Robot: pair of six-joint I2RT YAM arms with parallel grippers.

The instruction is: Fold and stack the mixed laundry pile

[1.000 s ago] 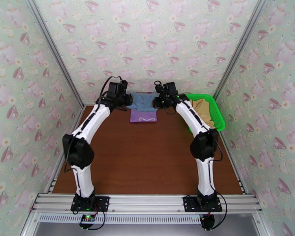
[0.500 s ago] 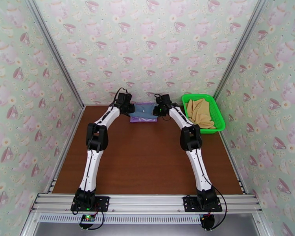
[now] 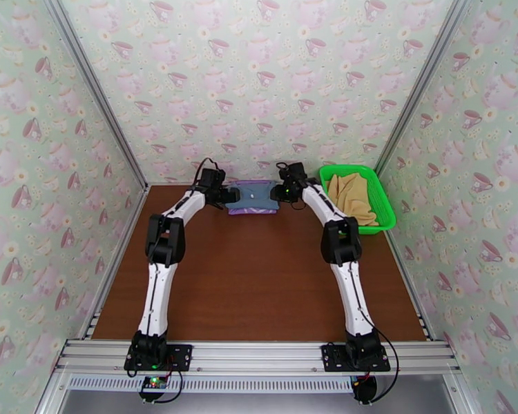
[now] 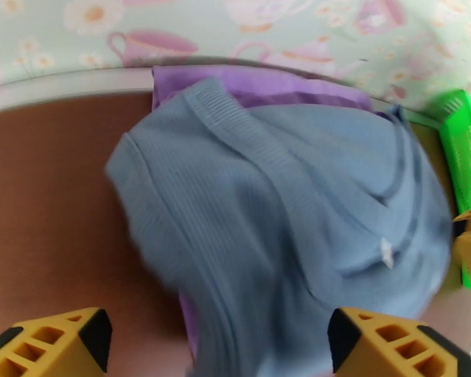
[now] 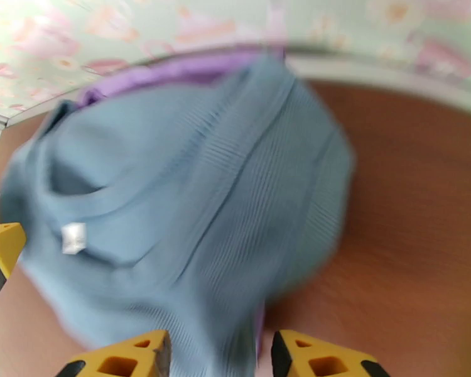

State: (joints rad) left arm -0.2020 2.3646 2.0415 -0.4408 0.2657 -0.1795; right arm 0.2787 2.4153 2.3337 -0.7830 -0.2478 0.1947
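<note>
Teacup-patterned wallpaper closes in a brown table (image 3: 259,284); at its far edge the left gripper (image 3: 228,196) sits at the left side of the slate blue-grey garment (image 3: 256,194), its fingers (image 4: 53,344) spread wide with the cloth lying between them; that garment rests on the lilac purple garment (image 3: 248,210), whose near edge peeks out; the right gripper (image 3: 282,194) is at the garment's right side, jaws moderately apart around the cloth; farther right, the tan-yellow garment (image 3: 352,194) lies in the green basket (image 3: 387,205).
</note>
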